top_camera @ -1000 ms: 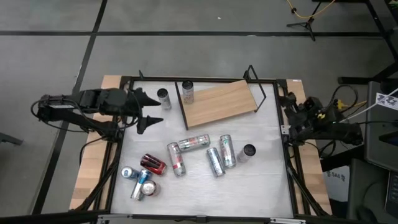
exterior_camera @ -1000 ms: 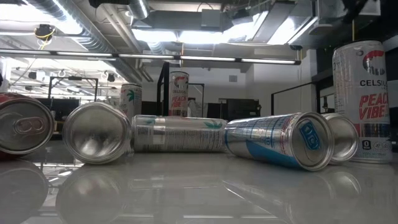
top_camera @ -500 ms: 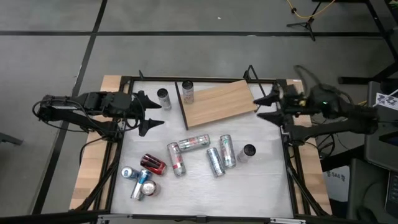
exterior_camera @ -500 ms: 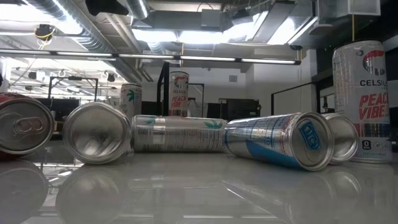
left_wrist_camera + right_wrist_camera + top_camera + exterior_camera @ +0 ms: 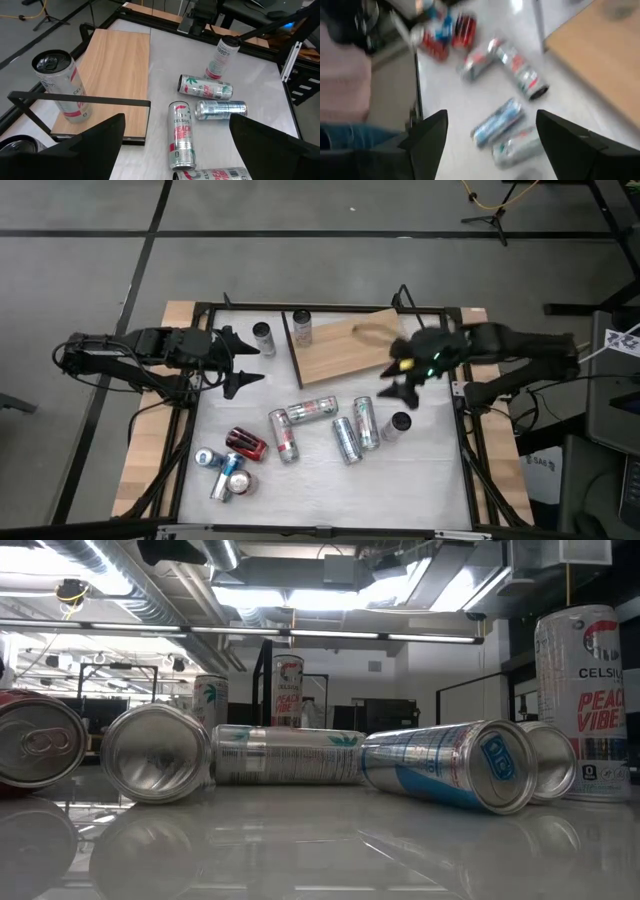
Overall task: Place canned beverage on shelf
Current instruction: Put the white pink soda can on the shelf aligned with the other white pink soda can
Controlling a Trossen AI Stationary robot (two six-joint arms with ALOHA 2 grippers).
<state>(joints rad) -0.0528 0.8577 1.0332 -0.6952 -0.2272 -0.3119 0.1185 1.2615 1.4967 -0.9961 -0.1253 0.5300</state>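
The shelf [image 5: 350, 345], a light-brown board in a black wire frame [image 5: 80, 100], lies flat at the table's far middle. One can [image 5: 301, 327] stands upright on its left end, also in the left wrist view [image 5: 60, 85]. Another can [image 5: 263, 338] stands on the table just left of it. Several cans lie on their sides mid-table [image 5: 312, 410], and one stands upright [image 5: 399, 425]. My left gripper [image 5: 250, 361] hovers open at the table's left, pointing at the shelf. My right gripper [image 5: 392, 370] hangs open above the shelf's right end, blurred, with nothing between its fingers.
A red can [image 5: 246, 444] and blue cans [image 5: 225, 470] lie near the front left. The low view shows lying cans [image 5: 285, 755] and a tall standing can [image 5: 590, 700]. A black rail [image 5: 320, 308] frames the table.
My right arm has swung out from its folded rest at the table's right edge, sinking and moving toward the table's left until it hangs over the shelf's right end, its gripper tipped downward. No can has moved.
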